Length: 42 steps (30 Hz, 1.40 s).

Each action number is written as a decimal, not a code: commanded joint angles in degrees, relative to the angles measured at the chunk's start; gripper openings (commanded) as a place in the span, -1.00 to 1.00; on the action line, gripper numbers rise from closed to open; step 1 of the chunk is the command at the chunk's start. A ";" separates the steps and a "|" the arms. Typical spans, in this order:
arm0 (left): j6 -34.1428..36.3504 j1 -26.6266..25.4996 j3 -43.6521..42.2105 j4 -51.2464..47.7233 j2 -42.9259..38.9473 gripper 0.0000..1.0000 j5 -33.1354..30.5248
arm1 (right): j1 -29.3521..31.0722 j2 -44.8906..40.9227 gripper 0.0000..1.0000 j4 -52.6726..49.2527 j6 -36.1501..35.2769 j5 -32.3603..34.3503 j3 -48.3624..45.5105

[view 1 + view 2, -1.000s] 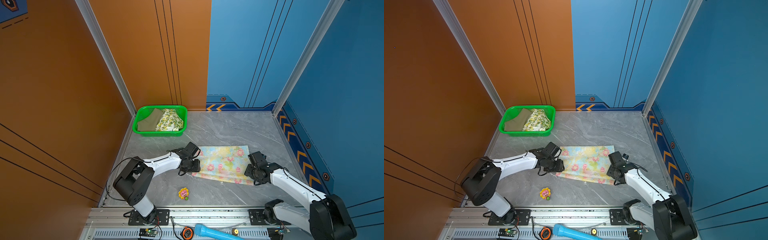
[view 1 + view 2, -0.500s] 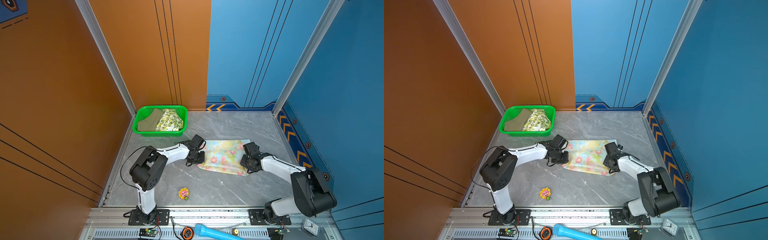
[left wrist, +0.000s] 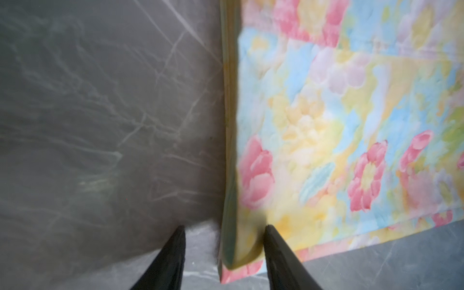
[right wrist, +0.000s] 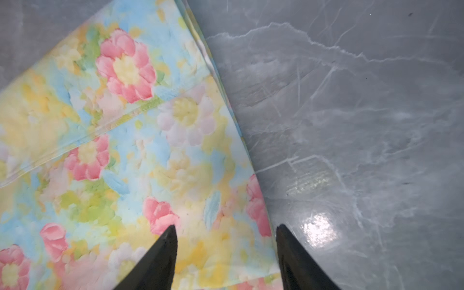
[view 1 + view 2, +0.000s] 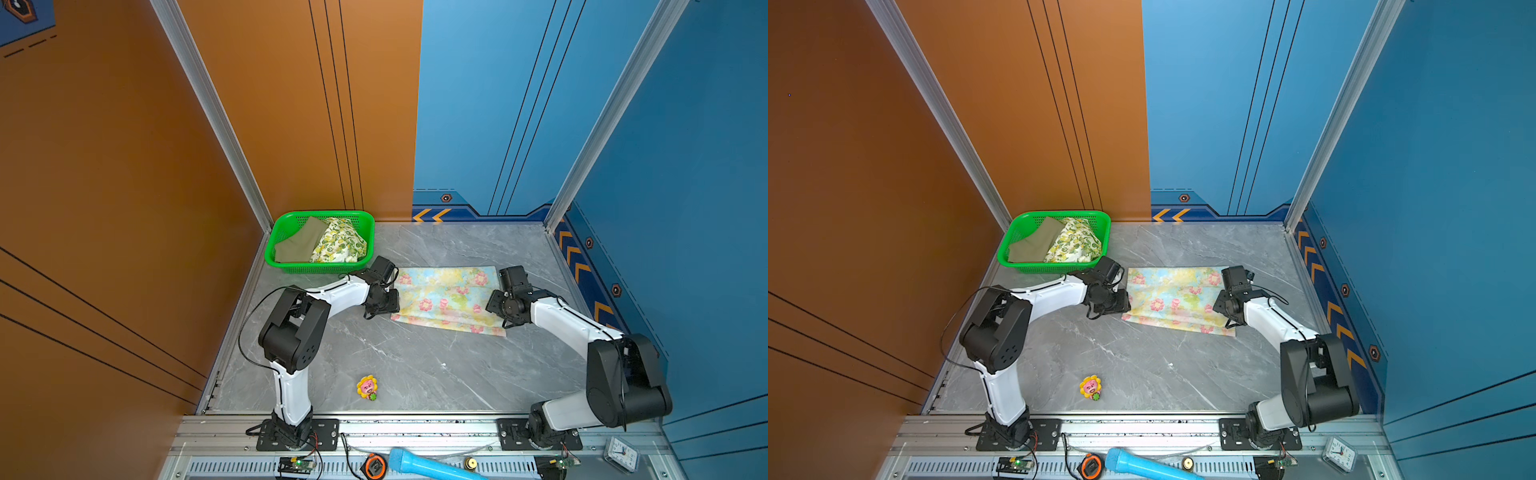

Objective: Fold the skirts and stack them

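Observation:
The pastel floral skirt (image 5: 446,297) (image 5: 1173,297) lies flat and folded on the grey marble table. My left gripper (image 5: 387,305) (image 3: 223,227) is open, its fingers straddling the skirt's thick folded left edge (image 3: 232,150). At the opposite side my right gripper (image 5: 496,305) (image 4: 224,226) is open too: one finger stands over the cloth (image 4: 140,150), the other over bare table. The olive green skirt (image 5: 297,245) and the lemon-print skirt (image 5: 338,245) lie in the green basket (image 5: 316,268) at the back left.
A small flower toy (image 5: 367,387) lies on the table near the front. On the front rail are a blue cylinder (image 5: 432,467), a tape measure (image 5: 375,465) and a small clock (image 5: 621,455). Walls close in the table's left, back and right sides.
Both arms have moved toward the back, and the floral skirt has shifted that way with them. Both grippers now stand open at its side edges.

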 commanded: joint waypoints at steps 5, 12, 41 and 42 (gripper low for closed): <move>-0.28 -1.04 -1.73 -2.33 -3.64 0.05 -0.49 | -1.92 -2.54 0.23 -3.01 -0.13 -3.36 -4.89; -1.03 -1.33 -1.10 -1.00 -1.45 0.05 0.70 | -3.98 -0.16 0.06 0.84 -1.44 -5.27 -6.07; -2.13 -1.03 1.96 2.26 1.15 -0.07 2.40 | -5.76 3.02 -0.38 6.99 -3.89 -9.63 -5.94; -2.05 -1.05 2.14 2.22 1.25 -0.07 2.25 | -5.77 3.12 -0.38 7.19 -3.86 -9.68 -5.98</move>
